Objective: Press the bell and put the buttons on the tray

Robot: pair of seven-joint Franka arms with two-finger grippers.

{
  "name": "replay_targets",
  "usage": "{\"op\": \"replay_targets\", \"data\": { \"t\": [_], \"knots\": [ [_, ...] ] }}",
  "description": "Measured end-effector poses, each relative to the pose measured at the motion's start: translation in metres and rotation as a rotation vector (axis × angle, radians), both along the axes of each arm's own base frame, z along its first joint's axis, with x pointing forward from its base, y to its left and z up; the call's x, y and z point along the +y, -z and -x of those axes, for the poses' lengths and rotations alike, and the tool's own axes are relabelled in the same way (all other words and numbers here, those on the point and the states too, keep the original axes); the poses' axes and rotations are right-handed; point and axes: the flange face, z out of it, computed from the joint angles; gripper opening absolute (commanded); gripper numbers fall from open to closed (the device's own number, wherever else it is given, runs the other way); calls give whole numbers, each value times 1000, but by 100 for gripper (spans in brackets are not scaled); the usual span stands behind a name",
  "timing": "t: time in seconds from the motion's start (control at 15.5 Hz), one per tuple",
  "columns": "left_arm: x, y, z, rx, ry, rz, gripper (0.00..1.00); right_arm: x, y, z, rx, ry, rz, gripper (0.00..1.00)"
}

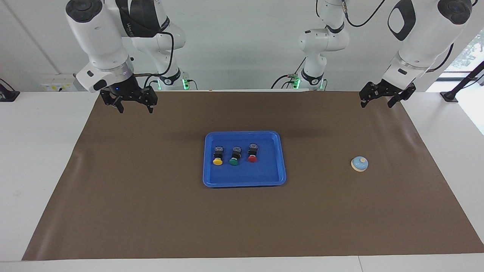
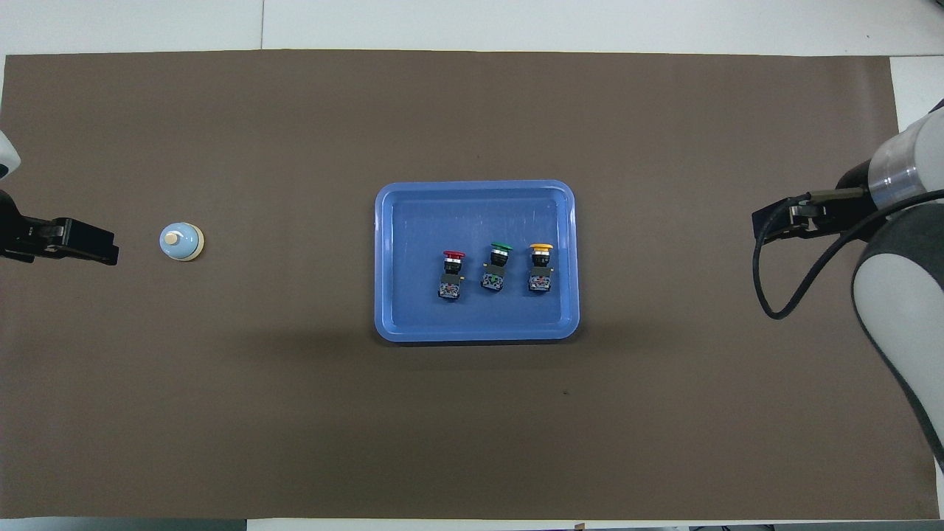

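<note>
- We saw the tray (image 1: 244,181) mid-mat w/ all three buttons in it, side by side: yellow button (image 1: 217,155) toward the right arm's end, green button (image 1: 234,155) in the middle, red button (image 1: 252,153) toward the left arm's end (caps pointing away from the robots).
- The bell (image 1: 359,164) sat on the brown mat (image 1: 151,211) toward the left arm's end, well apart from the tray.
- Right gripper (image 1: 130,106) hung over the mat's edge nearest its base, fingers apart, holding nothing.
- Left gripper (image 1: 380,102) hung over the mat's edge by its own base, fingers apart, empty.
</note>
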Motion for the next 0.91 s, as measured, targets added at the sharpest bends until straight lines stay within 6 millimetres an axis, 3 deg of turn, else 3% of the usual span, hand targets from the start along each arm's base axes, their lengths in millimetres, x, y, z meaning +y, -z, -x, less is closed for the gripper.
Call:
{"op": "replay_targets", "data": {
  "t": [0.13,0.39,0.78,0.84,0.91],
  "knots": [
    [0,0,0,0,0,0,100,-17,1,-1,2,14,-1,100],
    [0,0,0,0,0,0,100,-30,2,-1,4,37,-1,100],
    [-3,0,0,0,3,0,100,-31,2,-1,5,39,-1,100],
    [-3,0,0,0,1,0,92,-31,2,-1,5,39,-1,100],
    [-2,0,0,0,-6,-1,59,-31,2,-1,5,39,-1,100]
  ]
}}
